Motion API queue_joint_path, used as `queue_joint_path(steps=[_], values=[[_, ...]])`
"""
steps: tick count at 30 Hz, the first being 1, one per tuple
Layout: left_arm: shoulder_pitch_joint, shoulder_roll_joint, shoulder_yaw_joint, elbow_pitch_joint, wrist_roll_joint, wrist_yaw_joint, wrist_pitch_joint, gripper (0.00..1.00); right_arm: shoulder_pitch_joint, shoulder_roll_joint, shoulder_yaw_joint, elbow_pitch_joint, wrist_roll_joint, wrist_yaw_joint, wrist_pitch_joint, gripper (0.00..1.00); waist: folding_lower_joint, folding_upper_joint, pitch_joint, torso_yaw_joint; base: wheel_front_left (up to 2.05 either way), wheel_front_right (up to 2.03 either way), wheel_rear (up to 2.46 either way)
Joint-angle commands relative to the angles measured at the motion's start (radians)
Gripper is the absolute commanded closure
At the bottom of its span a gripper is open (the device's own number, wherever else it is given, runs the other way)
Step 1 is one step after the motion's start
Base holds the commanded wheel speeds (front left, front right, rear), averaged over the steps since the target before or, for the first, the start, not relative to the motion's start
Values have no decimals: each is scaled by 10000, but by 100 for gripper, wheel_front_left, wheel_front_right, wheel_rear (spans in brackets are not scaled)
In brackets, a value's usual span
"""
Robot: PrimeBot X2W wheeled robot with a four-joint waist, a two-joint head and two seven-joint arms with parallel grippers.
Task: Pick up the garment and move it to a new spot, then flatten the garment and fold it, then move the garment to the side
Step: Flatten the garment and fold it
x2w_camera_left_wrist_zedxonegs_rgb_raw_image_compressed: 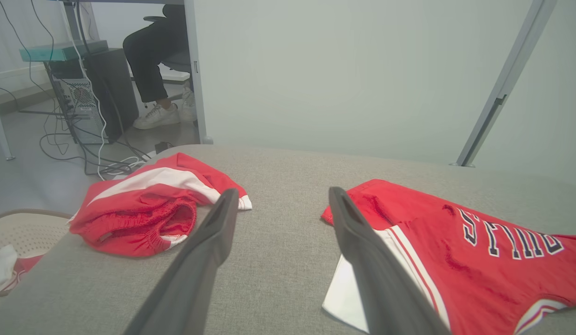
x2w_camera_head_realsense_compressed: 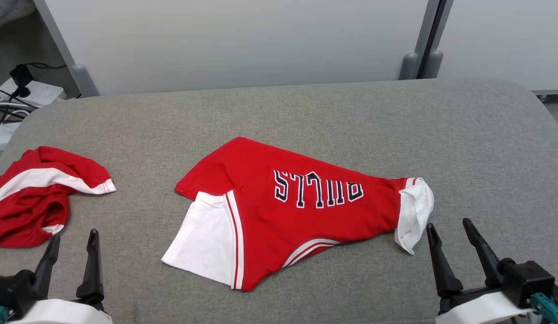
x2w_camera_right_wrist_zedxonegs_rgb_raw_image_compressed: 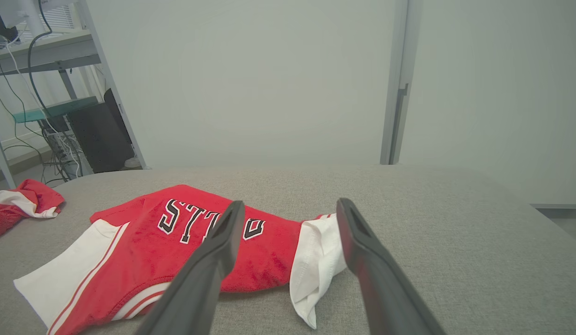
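Once counted, two red-and-white pieces of clothing on the grey desk [x2w_camera_head_realsense_compressed: 306,108]. One garment [x2w_camera_head_realsense_compressed: 283,220] near the middle, lying mostly flat, with a white panel at its near left corner and a white end bunched up at its right. Across the red cloth, one word of lettering [x2w_camera_head_realsense_compressed: 318,189]: "BULLS", dark capitals edged in white (upside down from the head view). One crumpled piece [x2w_camera_head_realsense_compressed: 35,193], red with a white stripe, at the desk's left edge, well apart from the first. Two grippers at the near edge, both spread wide and empty. Left gripper [x2w_camera_head_realsense_compressed: 75,236] near the crumpled piece, not touching it. Right gripper [x2w_camera_head_realsense_compressed: 449,225] just beside the bunched white end; contact hard to judge. Beyond the desk in the left wrist view: one seated person's legs [x2w_camera_left_wrist_zedxonegs_rgb_raw_image_compressed: 146,56] in dark trousers, two white shoes [x2w_camera_left_wrist_zedxonegs_rgb_raw_image_compressed: 156,117], one dark computer tower [x2w_camera_left_wrist_zedxonegs_rgb_raw_image_compressed: 95,93] amid trailing cables. One white power strip [x2w_camera_head_realsense_compressed: 38,92] past the desk's far left corner in the head view.
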Motion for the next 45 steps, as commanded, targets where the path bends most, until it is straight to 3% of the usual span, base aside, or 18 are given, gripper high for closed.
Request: queue_joint_path(steps=[1, 9, 16, 26, 37, 45], values=[[-471, 341, 375, -260, 108, 84, 10, 0, -137, -92, 191, -349, 40, 71, 27, 0, 0, 0, -8, -10, 0, 0, 0], [-534, 338, 332, -335, 155, 132, 1, 0, -145, -78, 164, -343, 83, 71, 37, 0, 0, 0, 12, 21, 0, 0, 0], [-962, 218, 134, -368, 276, 69, -19, 0, -576, -183, 650, -272, 162, 71, 179, 0, 0, 0, 254, 654, 0, 0, 0], [-2011, -216, -399, -48, 527, -386, -200, 0, -2788, -926, 3339, 1180, 707, 71, 650, 0, 0, 0, 843, 2614, 0, 0, 0], [-3721, -1365, -1544, 1401, 941, -1495, -478, 0, -5200, -1638, 6292, 3879, 1678, 71, 1318, 0, 0, 0, 1323, 4937, 0, 0, 0], [-4272, -1913, -1449, 2420, 1092, -2043, -657, 0, -6564, -1672, 7935, 5638, 2488, 71, 1687, 0, 0, 0, 1431, 5565, 0, 0, 0]])
